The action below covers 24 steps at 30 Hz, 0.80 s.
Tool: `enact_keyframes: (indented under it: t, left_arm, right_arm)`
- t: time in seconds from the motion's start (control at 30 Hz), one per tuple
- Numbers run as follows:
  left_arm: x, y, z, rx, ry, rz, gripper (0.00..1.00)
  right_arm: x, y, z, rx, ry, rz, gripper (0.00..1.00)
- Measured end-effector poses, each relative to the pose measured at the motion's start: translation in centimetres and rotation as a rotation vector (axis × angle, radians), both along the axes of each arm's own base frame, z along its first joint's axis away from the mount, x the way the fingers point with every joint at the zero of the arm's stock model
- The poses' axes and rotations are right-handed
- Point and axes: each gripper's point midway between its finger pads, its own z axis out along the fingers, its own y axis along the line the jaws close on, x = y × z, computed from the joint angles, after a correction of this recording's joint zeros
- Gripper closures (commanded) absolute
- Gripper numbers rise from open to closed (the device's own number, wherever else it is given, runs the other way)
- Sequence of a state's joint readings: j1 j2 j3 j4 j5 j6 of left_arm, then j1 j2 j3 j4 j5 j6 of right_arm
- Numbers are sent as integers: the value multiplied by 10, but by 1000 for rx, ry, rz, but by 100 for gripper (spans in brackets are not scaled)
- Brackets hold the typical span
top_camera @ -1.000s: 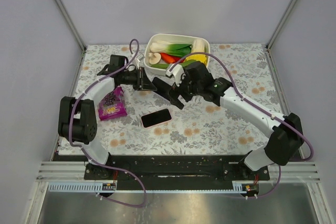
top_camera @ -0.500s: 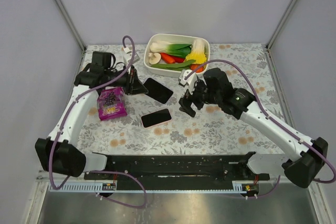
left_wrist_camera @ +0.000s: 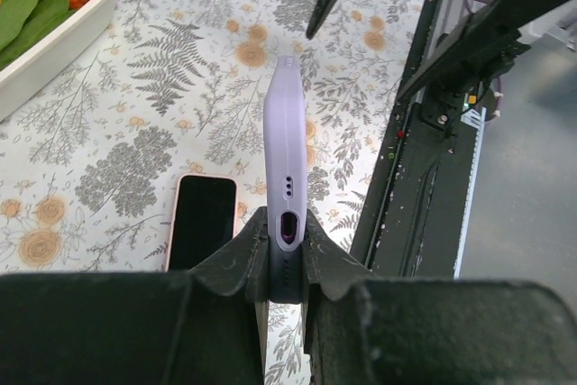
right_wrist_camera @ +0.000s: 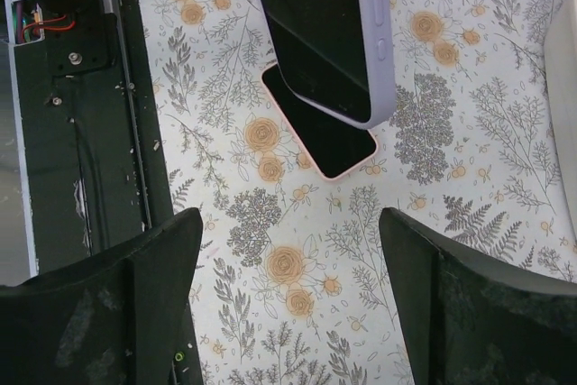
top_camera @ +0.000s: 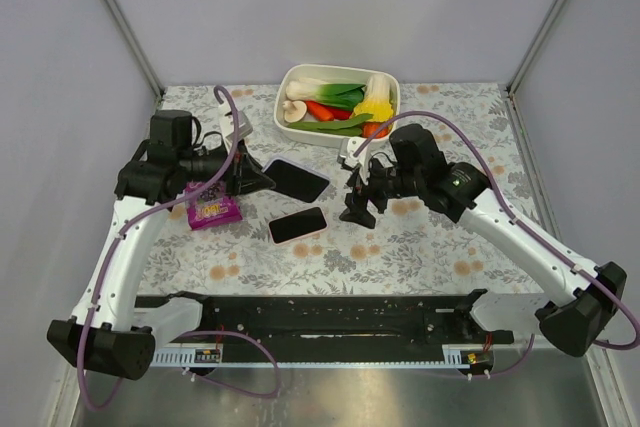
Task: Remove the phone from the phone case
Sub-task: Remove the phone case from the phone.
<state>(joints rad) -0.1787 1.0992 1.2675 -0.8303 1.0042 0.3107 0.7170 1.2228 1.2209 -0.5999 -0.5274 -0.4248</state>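
Your left claw (top_camera: 262, 177) is clamped shut on one end of the lavender phone case (top_camera: 298, 179), with both fingers (left_wrist_camera: 242, 263) pressed against its sides next to the port cut-out. The case (left_wrist_camera: 287, 151) is lifted off the bench and reaches away from the claw toward the middle of the bench (top_camera: 450, 237). From the left wrist you see only its thin edge. The right wrist view shows a dark glossy face inside the lavender rim (right_wrist_camera: 329, 33), and it is not clear whether a handset is seated in it.

Below the case, a pink-edged phone (top_camera: 297, 224) lies flat on the floral bench with its screen up, touched by nothing. In the right wrist view most of it (right_wrist_camera: 329, 132) sticks out from under the raised case.

Your right claw (top_camera: 358, 209) hangs just past the far end of the case, close to it but not touching. Its fingers (right_wrist_camera: 135, 295) are spread wide and only the bench pattern shows between them.

A purple snack packet (top_camera: 212, 197) lies beside the left arm, close to the claw. At the far side of the bench, well away from the phone, sits a white tub (top_camera: 340, 68) filled with toy vegetables.
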Motion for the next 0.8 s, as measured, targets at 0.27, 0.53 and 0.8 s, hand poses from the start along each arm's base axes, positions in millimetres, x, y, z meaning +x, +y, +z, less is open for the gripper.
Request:
enact_keyframes:
  t: [0.27,0.53,0.8]
  left_arm:
    - [-22,-6,3,-48,-18,-113,100]
    - [-47,-6,-3,-77,-44,-181,100]
    - [-57,-8,0,-93,-68,-212,100]
  right_arm:
    - [-2,7,7,6,-2,72,26]
    - [-14,15,0,7,46,181,47]
    - [-28,23,-9,25,128,273,46]
